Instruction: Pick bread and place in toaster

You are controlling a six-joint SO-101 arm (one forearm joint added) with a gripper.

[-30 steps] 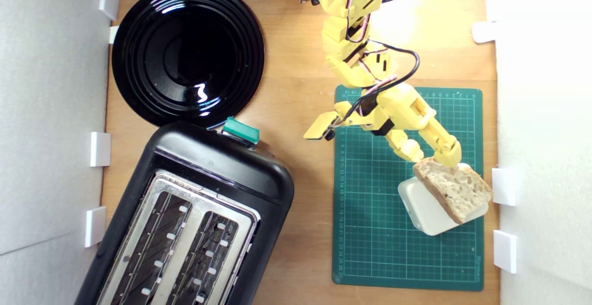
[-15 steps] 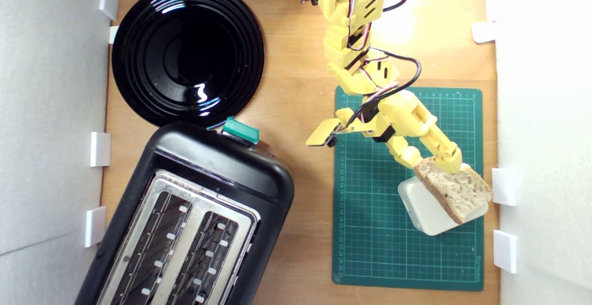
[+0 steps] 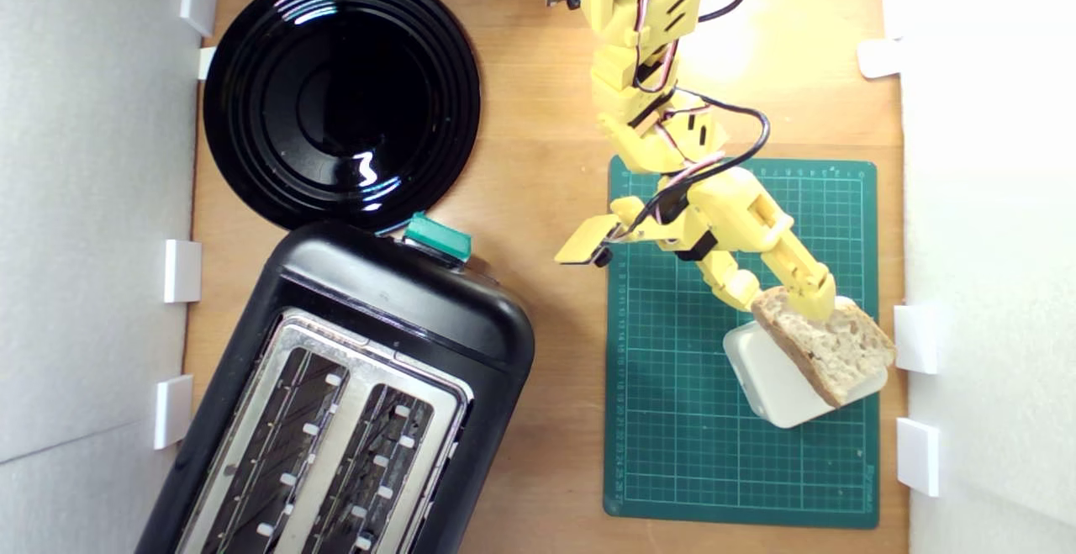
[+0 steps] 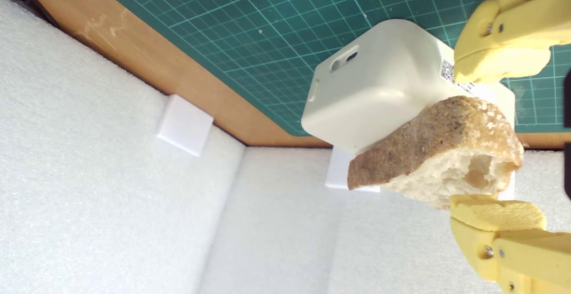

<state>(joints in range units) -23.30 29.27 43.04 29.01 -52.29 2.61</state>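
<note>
Tan bread [image 3: 828, 344] one slice, one toaster [image 3: 336, 403], one white box [image 3: 769, 382]

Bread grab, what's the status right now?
Gripper open, fingers either side of bread. Bread lying atop white box, not lifted. Toaster slots empty, path clear.

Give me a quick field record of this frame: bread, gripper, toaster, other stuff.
bread: leaning on a white box, on the green mat
gripper: open, one finger on each side of the bread's end; contact unclear
toaster: exterior view's lower left, both slots empty
plate: black, empty, beside the toaster's lever end
</note>
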